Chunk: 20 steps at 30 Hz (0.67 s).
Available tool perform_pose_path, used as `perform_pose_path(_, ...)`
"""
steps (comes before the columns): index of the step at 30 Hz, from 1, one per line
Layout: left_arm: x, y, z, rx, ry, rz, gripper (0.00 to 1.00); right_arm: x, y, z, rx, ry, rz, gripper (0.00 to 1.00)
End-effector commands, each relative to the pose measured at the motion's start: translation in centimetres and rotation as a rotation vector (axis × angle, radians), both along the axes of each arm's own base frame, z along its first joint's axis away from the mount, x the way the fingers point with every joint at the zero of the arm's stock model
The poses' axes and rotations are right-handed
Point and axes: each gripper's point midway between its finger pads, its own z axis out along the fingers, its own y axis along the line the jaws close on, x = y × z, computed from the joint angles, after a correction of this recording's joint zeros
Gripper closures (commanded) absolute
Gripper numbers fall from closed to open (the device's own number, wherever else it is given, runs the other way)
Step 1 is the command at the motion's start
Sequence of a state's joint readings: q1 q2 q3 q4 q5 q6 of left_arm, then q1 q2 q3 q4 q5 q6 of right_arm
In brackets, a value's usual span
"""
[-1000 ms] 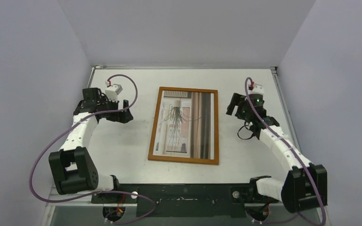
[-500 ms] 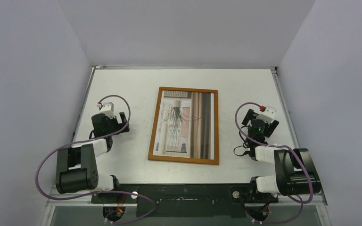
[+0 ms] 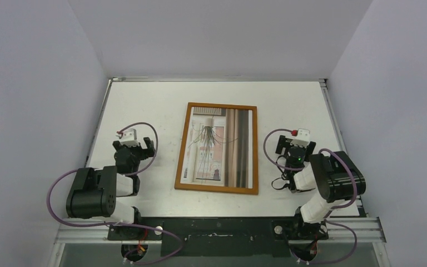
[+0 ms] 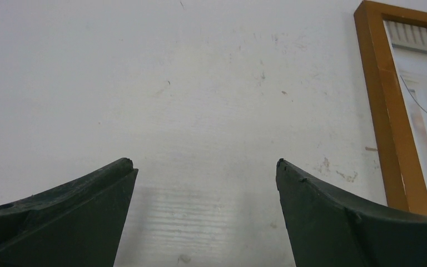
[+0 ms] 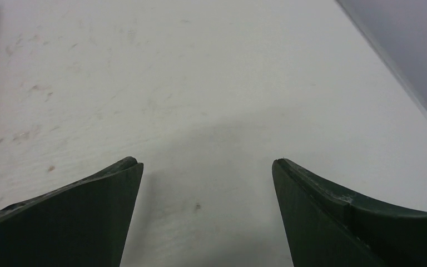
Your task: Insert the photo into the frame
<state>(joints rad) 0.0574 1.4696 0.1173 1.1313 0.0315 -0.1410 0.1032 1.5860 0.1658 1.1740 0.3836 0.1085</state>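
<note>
Seemingly the job is at its close: the photo (image 3: 217,146) lies face up inside the frame (image 3: 182,150), and the frame lies flat in the middle of the worktop (image 3: 144,105), its long sides running away from the arm bases; the print shows trailing plant stems hanging from its upper part against beige, pink and brown vertical stripes, with a pale margin between picture and narrow light-brown wooden border; it looks square to the border on all four sides, though whether a pane covers it I cannot tell from above; the left end effector (image 3: 134,144) hangs low over bare worktop to the left of the frame, apart from it, fingers spread wide and holding nothing; the right end effector (image 3: 296,146) is likewise wide and empty, on the frame's other side; both arms sit folded close to their bases; I judge that the next move calls for no fresh grasp, only a check that the print sits flat.
</note>
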Motion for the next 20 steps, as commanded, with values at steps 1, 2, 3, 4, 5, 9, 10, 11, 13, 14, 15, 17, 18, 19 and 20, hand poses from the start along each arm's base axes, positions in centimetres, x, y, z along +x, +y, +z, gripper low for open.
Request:
perform_pose_path(1, 3.9, 0.7, 4.0, 0.061, -0.081, 0.057, 0.04, 3.7, 1.6, 2.2, 0.000, -0.067, 0.105, 0.10)
perform_pose_path(2, 4.1, -0.4, 4.2, 0.082, -0.086, 0.034, 0.04, 3.6, 1.5, 2.4, 0.000, -0.072, 0.102, 0.10)
perform_pose_path(3, 4.1, -0.7, 4.4, 0.085, -0.107, 0.021, 0.04, 3.5, 1.5, 2.6, 0.000, -0.082, 0.103, 0.10)
perform_pose_path(4, 4.0, -0.6, 4.3, 0.085, -0.102, 0.023, 0.04, 3.4, 1.6, 2.8, -0.006, -0.093, 0.108, 0.10)
perform_pose_path(5, 4.0, -0.6, 4.2, 0.080, -0.091, 0.027, 0.04, 3.4, 1.7, 2.7, -0.010, -0.086, 0.112, 0.10)
perform_pose_path(9, 3.9, -0.6, 4.3, 0.081, -0.099, 0.027, 0.04, 3.4, 1.8, 2.7, -0.013, -0.084, 0.117, 0.10)
perform_pose_path(10, 4.0, -0.6, 4.4, 0.081, -0.102, 0.028, 0.04, 3.5, 1.8, 2.7, -0.012, -0.085, 0.117, 0.10)
perform_pose_path(11, 4.0, -0.5, 4.4, 0.083, -0.103, 0.029, 0.04, 3.4, 1.8, 2.7, -0.013, -0.084, 0.117, 0.10)
perform_pose_path(13, 4.0, -0.6, 4.2, 0.082, -0.095, 0.026, 0.04, 3.4, 1.8, 2.7, -0.013, -0.083, 0.117, 0.10)
perform_pose_path(14, 4.1, -0.6, 4.3, 0.083, -0.099, 0.027, 0.04, 3.4, 1.8, 2.7, -0.013, -0.083, 0.117, 0.10)
perform_pose_path(15, 4.1, -0.6, 4.3, 0.082, -0.098, 0.026, 0.04, 3.4, 1.8, 2.7, -0.012, -0.083, 0.116, 0.10)
perform_pose_path(17, 4.2, -0.6, 4.2, 0.085, -0.091, 0.026, 0.04, 3.4, 1.8, 2.6, -0.013, -0.082, 0.117, 0.10)
perform_pose_path(18, 4.2, -0.6, 4.2, 0.088, -0.093, 0.028, 0.04, 3.4, 1.8, 2.6, -0.013, -0.081, 0.117, 0.10)
perform_pose_path(19, 4.1, -0.6, 4.2, 0.087, -0.093, 0.027, 0.04, 3.4, 1.8, 2.6, -0.013, -0.081, 0.117, 0.10)
perform_pose_path(20, 4.0, -0.6, 4.3, 0.086, -0.102, 0.028, 0.04, 3.4, 1.8, 2.7, -0.013, -0.083, 0.117, 0.10)
